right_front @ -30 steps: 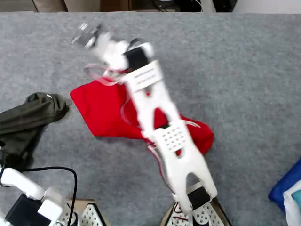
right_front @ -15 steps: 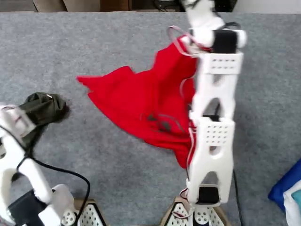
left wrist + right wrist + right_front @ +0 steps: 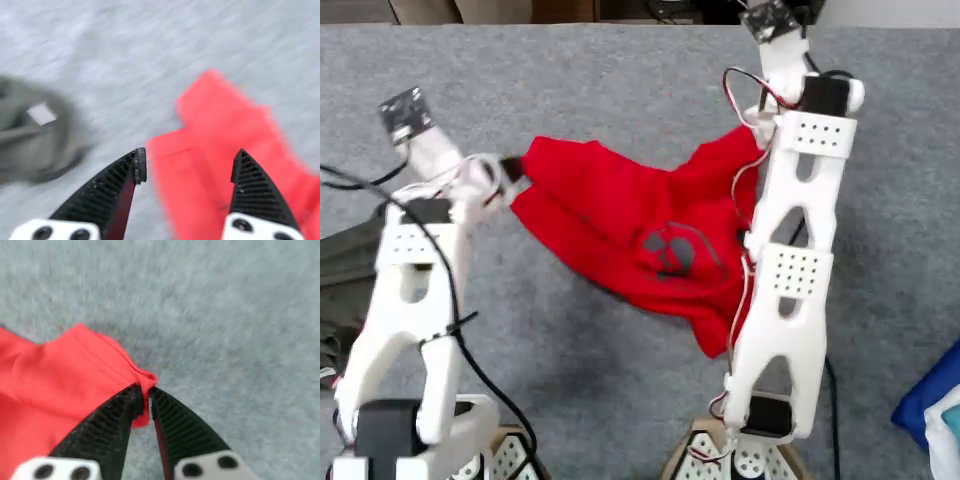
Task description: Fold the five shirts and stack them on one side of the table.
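A red shirt [image 3: 630,225] with a dark print lies partly spread in the middle of the grey table [image 3: 620,80]. My right gripper [image 3: 146,396] is shut on a hemmed corner of the red shirt [image 3: 55,385]; in the high view that gripper [image 3: 758,132] holds the shirt's far right corner. My left gripper [image 3: 510,178] is at the shirt's left corner. It stands open [image 3: 190,165] just above the edge of the red shirt [image 3: 225,130], with nothing held between its fingers.
A dark olive shirt [image 3: 345,265] lies crumpled at the left edge, also seen beside the left gripper as the olive shirt [image 3: 35,135]. Blue and pale folded cloth [image 3: 932,400] sits at the near right edge. Cables hang along both arms.
The right arm swung from left of centre to right of centre, dragging the red shirt's corner and spreading it. The left arm rose from the near left up to the shirt's left corner.
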### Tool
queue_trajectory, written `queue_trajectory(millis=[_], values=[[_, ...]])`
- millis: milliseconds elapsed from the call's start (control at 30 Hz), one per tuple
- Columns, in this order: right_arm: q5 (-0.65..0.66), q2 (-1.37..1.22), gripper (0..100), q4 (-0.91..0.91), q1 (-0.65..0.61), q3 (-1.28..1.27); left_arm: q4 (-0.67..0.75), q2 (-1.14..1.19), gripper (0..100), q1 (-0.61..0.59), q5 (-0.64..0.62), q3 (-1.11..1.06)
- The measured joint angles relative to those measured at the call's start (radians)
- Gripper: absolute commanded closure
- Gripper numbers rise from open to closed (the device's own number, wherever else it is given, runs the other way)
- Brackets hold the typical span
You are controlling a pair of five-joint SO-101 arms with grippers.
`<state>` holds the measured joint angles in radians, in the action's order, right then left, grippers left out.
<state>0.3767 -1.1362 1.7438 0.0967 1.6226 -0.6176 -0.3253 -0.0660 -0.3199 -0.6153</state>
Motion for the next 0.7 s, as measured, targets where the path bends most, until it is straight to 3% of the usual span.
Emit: queue_trajectory(millis=[133, 267, 700], values=[[-0.044, -0.071, 99.5, -0.057, 0.0, 0.0, 0.196, 0.155, 72, 0.066, -0.078, 0.066], [-0.083, -0.127, 99.5, -0.123, 0.0, 0.0, 0.221, 0.391, 72, 0.08, -0.13, 0.242], [-0.146, -0.215, 99.5, -0.256, 0.023, 0.0, -0.281, 1.042, 72, 0.077, -0.157, 1.096]])
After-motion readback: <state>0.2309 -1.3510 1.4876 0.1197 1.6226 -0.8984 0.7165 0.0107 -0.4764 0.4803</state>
